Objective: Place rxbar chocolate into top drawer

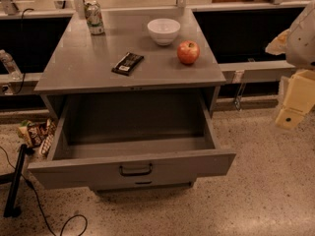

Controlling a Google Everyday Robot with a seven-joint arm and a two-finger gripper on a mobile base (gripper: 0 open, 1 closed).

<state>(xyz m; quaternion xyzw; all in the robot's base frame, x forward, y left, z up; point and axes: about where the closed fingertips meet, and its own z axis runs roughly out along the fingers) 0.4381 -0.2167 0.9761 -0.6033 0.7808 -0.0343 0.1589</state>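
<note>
The rxbar chocolate (127, 63), a flat black bar with a white patch at its near end, lies on the grey cabinet top (88, 68), left of centre. The top drawer (133, 168) is pulled fully out below the top, its inside bare, with a dark curved handle (135, 170) on its front panel. My gripper (294, 102) hangs at the right edge of the view, off the cabinet's right side and well away from the bar, holding nothing that I can see.
On the cabinet top stand a red apple (188, 52), a white bowl (164, 30) and a drink can (94, 17). Colourful snack packets (34, 132) lie on the floor left of the drawer. A black stand and cable (15, 181) sit at the lower left.
</note>
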